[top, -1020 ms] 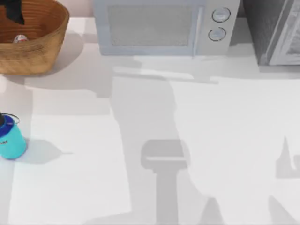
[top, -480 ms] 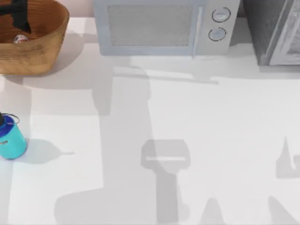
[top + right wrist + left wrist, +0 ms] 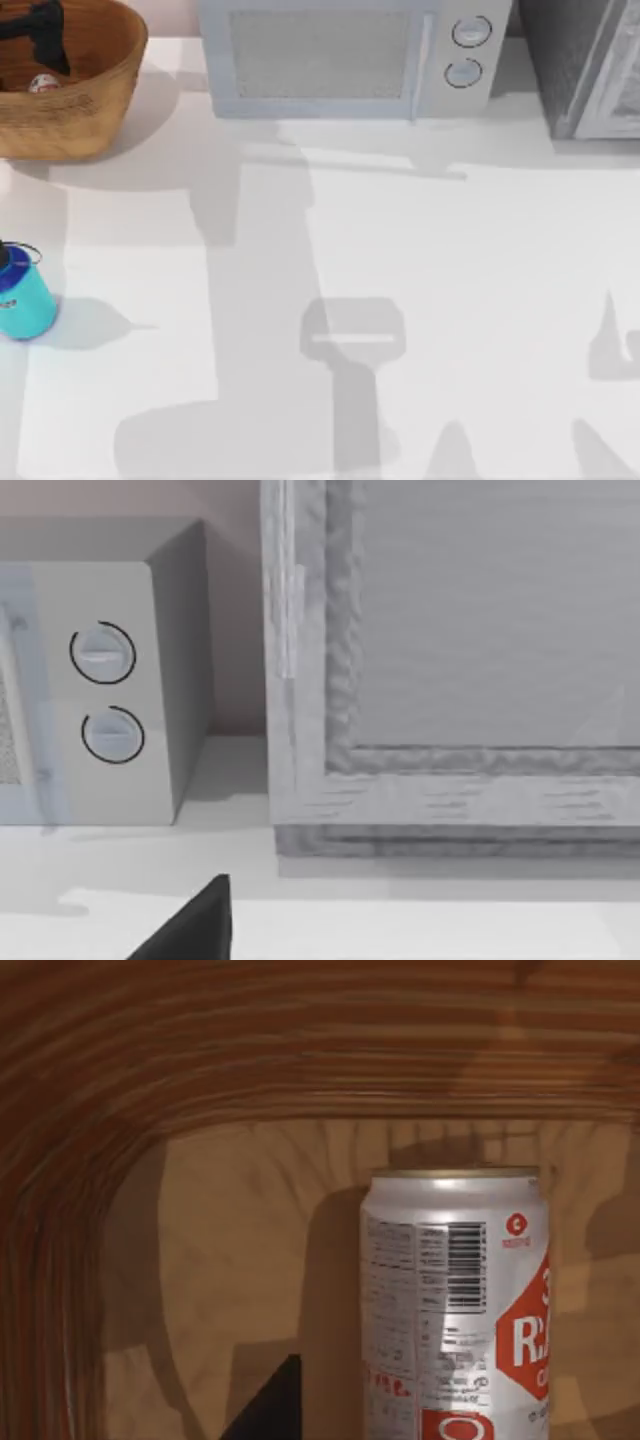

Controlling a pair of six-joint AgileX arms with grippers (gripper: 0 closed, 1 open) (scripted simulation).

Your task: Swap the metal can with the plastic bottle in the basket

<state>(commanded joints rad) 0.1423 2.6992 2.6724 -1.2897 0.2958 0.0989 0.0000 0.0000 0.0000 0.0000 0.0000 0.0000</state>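
Can label: the metal can (image 3: pixel 455 1305) is white with a barcode, fine print too small to read, and a red hexagon with white letters cut off at the frame edge, seemingly starting "R"; a small red circle logo sits near its top.
Can position: it lies on its side on the floor of the basket (image 3: pixel 95 100), close to the ribbed inner wall; in the top view part of it shows at (image 3: pixel 42 84) inside the rim.
Left pincer: the left pincer (image 3: pixel 45 40) reaches down into the basket at the worktop's far left corner, just above and beside the can; one dark fingertip (image 3: pixel 268 1408) shows beside the can, apart from it. How wide it is spread I cannot tell, and nothing is visibly held.
Bottle: the plastic bottle (image 3: pixel 20 293) stands upright on the worktop (image 3: pixel 420 300) at the left edge, well apart from the basket, nearer the viewer; its label cannot be read.
Right pincer: a dark fingertip (image 3: pixel 190 925) shows low in the right wrist view; its opening cannot be told.
Background: a microwave (image 3: pixel 345 55) with two round dials stands at the back, a grey cabinet (image 3: pixel 450 660) just beside it.
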